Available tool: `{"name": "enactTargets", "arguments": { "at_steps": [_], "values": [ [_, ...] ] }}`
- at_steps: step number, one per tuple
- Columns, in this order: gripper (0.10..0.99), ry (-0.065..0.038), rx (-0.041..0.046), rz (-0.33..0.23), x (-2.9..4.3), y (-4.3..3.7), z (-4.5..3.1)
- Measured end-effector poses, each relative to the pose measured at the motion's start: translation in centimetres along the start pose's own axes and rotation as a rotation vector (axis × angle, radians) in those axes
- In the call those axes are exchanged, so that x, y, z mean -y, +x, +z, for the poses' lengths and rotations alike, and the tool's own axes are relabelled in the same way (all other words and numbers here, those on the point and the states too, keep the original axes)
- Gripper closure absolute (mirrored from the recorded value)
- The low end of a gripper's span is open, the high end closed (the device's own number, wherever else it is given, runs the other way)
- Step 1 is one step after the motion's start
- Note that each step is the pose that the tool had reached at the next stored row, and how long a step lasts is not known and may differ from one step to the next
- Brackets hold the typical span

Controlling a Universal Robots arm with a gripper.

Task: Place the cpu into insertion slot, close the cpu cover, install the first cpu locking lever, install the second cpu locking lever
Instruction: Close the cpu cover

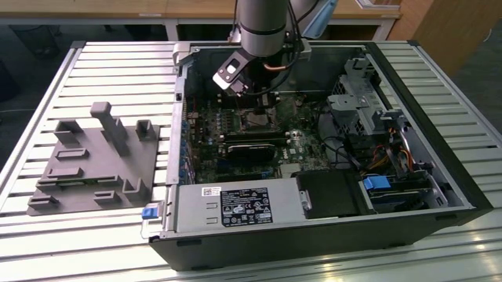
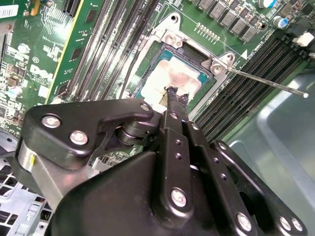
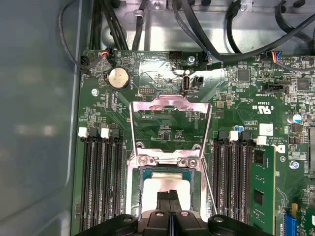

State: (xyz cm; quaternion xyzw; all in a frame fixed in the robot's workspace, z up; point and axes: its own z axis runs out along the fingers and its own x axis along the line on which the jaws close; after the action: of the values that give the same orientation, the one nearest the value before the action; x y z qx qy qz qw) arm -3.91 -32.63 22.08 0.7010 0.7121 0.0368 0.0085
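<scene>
on slatted table (image 1: 102,70), open computer case (image 1: 330,235), gripper (image 2: 172,93) pinched closed and empty, tip at seated cpu (image 2: 173,74)

Bright overhead light is glaring off the slatted table (image 1: 79,241).
Inside the computer case (image 1: 314,241) shadows are gathering; the cpu (image 2: 172,79) is washing out pale, and the cpu cover (image 3: 170,104) is gleaming.
</scene>
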Motion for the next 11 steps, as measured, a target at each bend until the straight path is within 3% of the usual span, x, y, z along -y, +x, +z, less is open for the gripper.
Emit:
{"name": "enactTargets", "arguments": {
  "at_steps": [11],
  "values": [
    [0.98,0.0,-0.0001,0.0,-0.03,0.02,-0.39]
  ]
}}
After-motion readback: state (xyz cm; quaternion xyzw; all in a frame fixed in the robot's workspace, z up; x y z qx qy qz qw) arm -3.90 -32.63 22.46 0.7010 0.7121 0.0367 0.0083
